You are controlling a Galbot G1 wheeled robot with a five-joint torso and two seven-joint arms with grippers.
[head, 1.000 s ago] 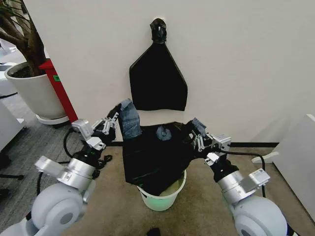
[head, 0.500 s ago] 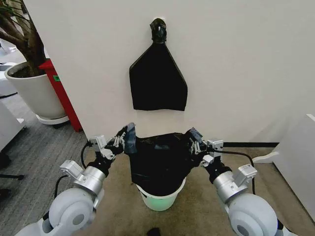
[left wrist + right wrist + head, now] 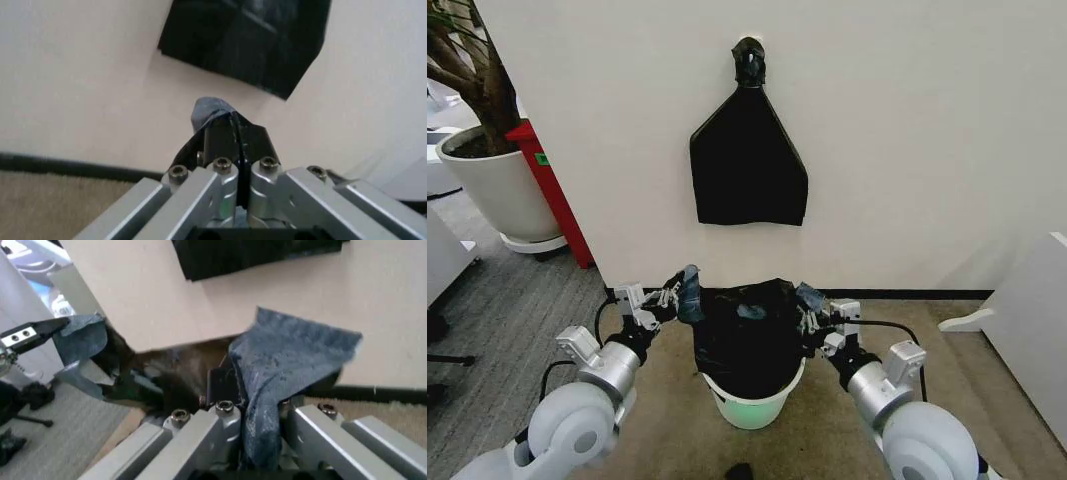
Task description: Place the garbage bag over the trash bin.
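The garbage bag hangs stretched between my two grippers, its body dropping into the trash bin, a small white bucket on the carpet by the wall. My left gripper is shut on the bag's left edge, just above and left of the bin's rim. On the opposite side my right gripper is shut on the right edge. In the left wrist view the gripper pinches a thin fold of bag. The right wrist view shows its gripper clamped on a grey-looking flap of bag.
A flat black bag hangs knotted on the white wall right behind the bin. A large white plant pot and a red panel stand at the left. A white cabinet is at the right.
Both grippers have moved down and closer to the wall with the bag's edges, and closer together. The bag's mouth now sits lower, nearer the bin's rim.
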